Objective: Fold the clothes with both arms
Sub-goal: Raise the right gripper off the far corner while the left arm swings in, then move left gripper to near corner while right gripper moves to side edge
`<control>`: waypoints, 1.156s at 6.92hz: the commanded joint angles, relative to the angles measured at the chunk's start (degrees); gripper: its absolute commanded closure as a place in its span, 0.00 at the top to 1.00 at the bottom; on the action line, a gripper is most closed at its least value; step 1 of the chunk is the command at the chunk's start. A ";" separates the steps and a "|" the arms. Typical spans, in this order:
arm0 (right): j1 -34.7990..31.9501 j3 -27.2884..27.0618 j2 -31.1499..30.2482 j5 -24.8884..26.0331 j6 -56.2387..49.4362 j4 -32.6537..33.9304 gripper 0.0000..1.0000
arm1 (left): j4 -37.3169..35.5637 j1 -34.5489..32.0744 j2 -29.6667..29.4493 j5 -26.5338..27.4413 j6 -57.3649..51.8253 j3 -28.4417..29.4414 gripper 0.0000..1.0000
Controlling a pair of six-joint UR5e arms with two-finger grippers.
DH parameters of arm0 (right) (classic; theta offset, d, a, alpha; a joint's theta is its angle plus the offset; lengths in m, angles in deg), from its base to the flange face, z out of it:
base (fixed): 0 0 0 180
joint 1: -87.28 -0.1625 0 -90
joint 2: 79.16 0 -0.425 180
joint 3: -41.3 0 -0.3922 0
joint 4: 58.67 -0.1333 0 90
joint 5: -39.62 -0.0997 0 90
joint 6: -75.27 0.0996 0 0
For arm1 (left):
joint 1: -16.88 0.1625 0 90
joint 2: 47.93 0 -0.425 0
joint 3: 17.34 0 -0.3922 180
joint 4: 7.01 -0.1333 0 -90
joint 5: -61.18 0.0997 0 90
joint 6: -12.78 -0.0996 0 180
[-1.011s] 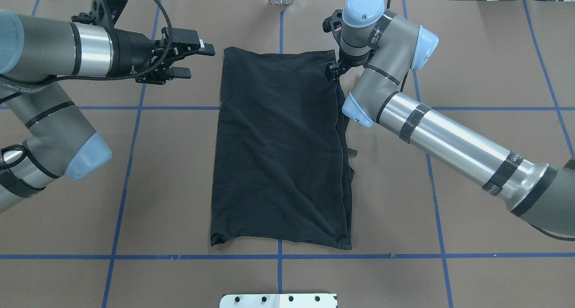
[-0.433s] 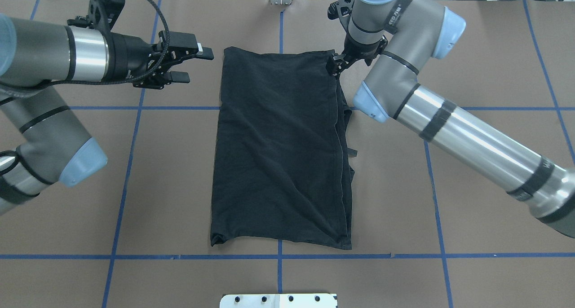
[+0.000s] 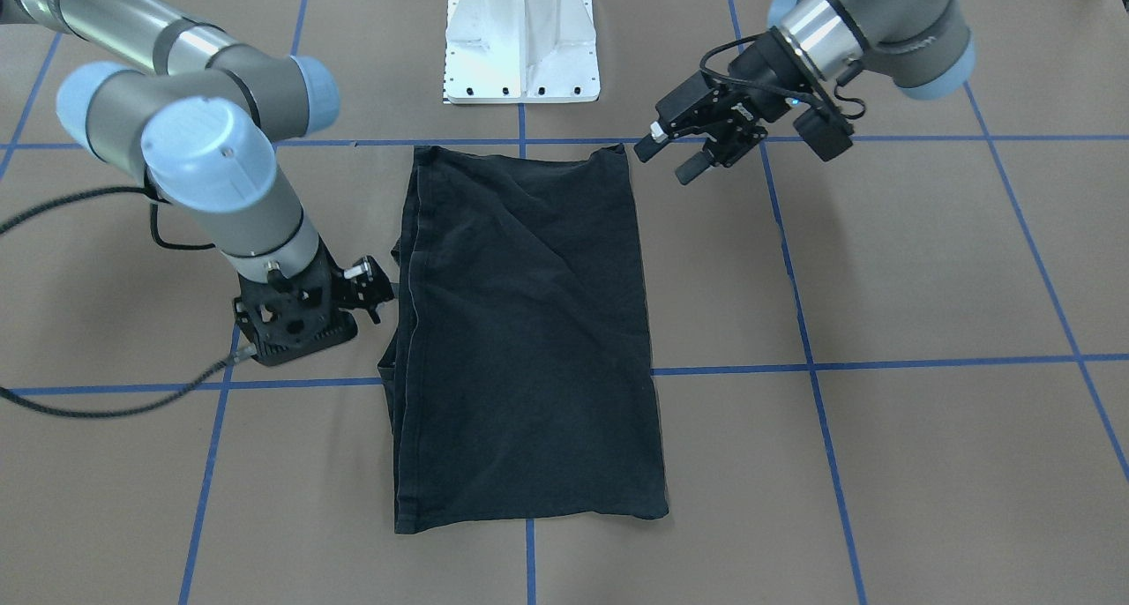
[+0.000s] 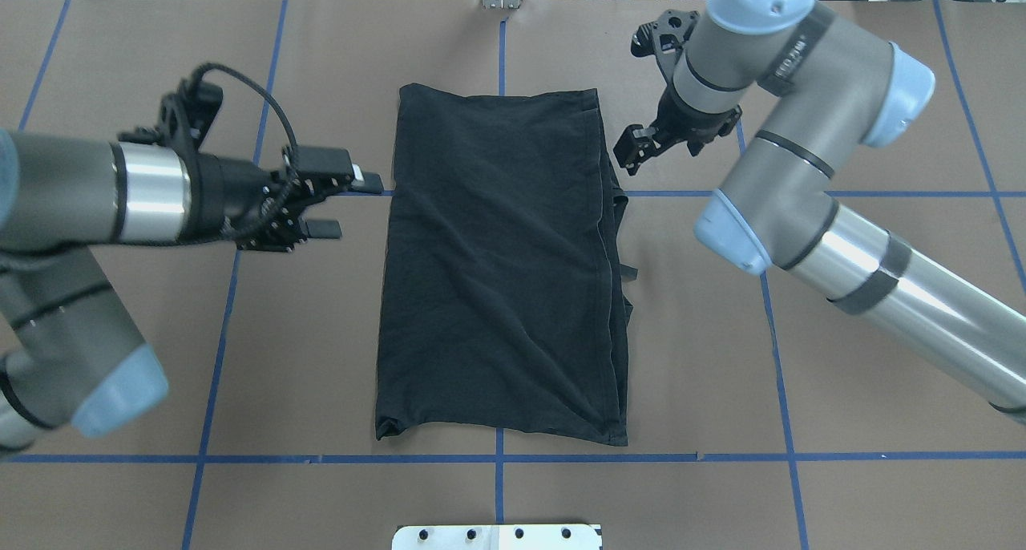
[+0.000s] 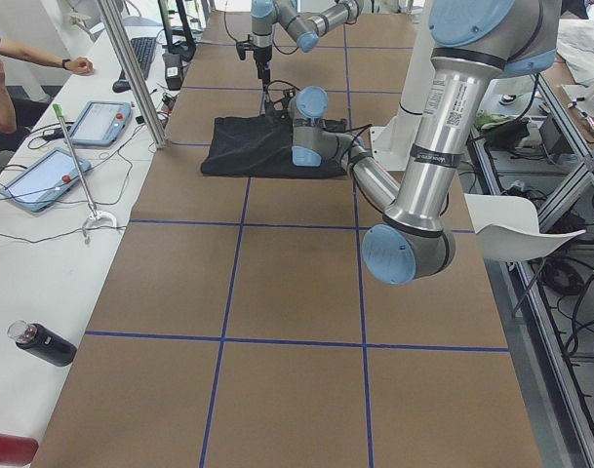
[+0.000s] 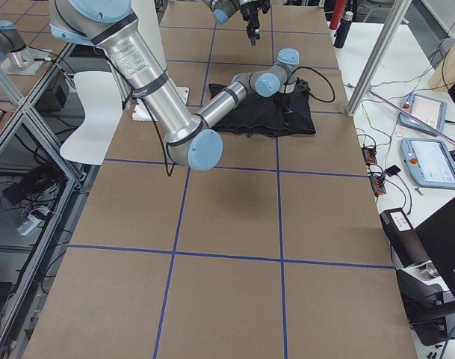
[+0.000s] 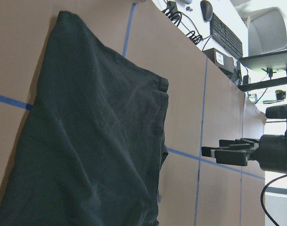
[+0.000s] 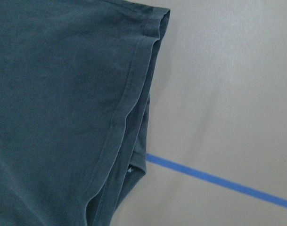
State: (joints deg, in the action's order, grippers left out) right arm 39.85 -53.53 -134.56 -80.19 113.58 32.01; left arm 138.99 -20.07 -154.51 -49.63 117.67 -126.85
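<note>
Right gripper [image 4: 628, 151] has lifted off the T-shirt's [image 4: 497, 277] 1 o'clock corner. Left gripper [image 4: 355, 207] shifts toward 9 o'clock. Both gape, empty: regrasp likely next.

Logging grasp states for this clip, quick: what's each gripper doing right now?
Left gripper: open, empty, beside the T-shirt.
Right gripper: holds nothing, just off the T-shirt's edge; open.

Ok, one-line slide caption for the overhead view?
Folded black T-shirt lies flat on the brown table; left claw open beside its left edge, right claw off its far right corner.
</note>
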 commanded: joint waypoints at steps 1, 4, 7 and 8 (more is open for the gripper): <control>1.63 -8.32 -4.96 -3.75 12.51 -0.23 1.00 | 1.82 13.61 2.24 12.24 5.57 0.52 1.00; 6.63 -12.31 -14.96 -3.41 28.42 -20.18 1.00 | 16.68 22.34 7.35 20.01 8.31 6.31 1.00; 8.93 -12.75 -17.47 -2.80 35.42 -27.22 1.00 | 17.12 23.06 7.79 20.63 7.53 11.76 1.00; 9.28 -12.75 -17.38 -2.79 35.78 -27.22 1.00 | 17.13 23.15 7.79 20.54 7.52 12.04 1.00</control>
State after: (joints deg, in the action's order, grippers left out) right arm 48.56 -66.18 -151.96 -83.04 148.28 5.19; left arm 155.98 2.97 -146.77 -29.06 125.39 -115.77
